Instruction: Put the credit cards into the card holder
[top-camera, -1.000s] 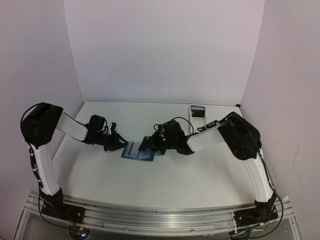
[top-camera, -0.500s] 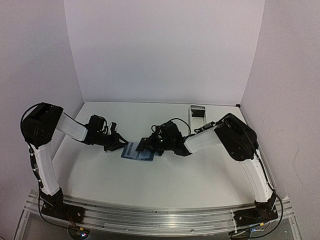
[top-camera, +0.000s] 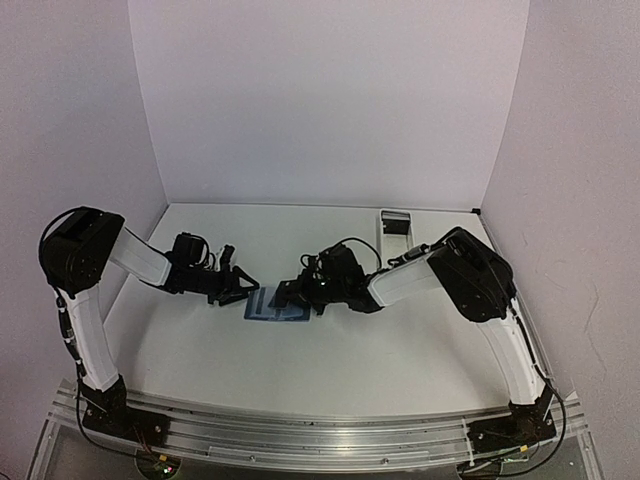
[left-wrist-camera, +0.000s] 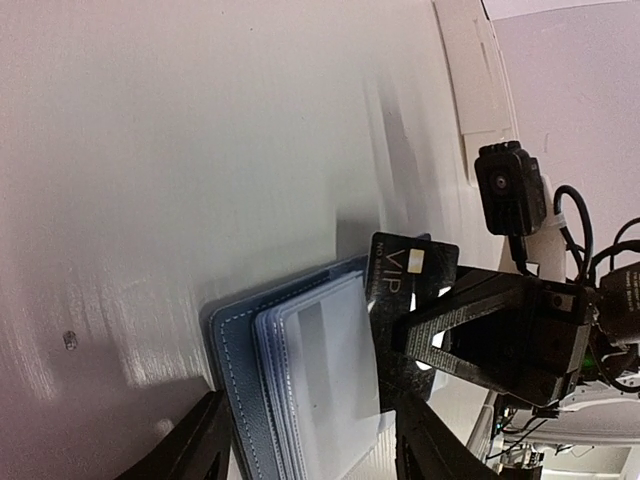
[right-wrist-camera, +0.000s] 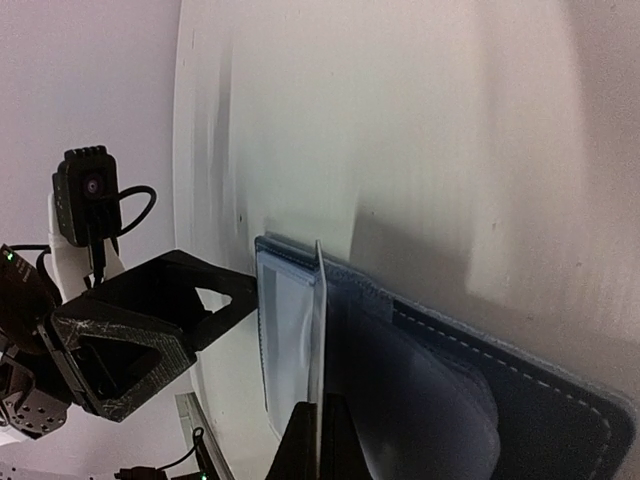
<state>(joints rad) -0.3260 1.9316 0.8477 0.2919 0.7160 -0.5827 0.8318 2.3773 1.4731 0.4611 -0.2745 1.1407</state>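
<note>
The card holder (top-camera: 272, 306) lies open on the table (top-camera: 300, 370), mid-way between my two arms, clear sleeves facing up. From overhead I only see a blue patch with both pincers crowding it. My left wrist camera shows more: a black credit card (left-wrist-camera: 405, 290) marked VIP, clamped in the right gripper (top-camera: 291, 295) and standing over the sleeves. My right wrist camera shows that card edge-on, a thin line above the clear pocket; I can't tell whether it has entered. The left gripper (top-camera: 243, 291) has its fingers (left-wrist-camera: 212, 442) spread apart, straddling the holder's near edge. A white tray (top-camera: 396, 222) sits at the far right.
</note>
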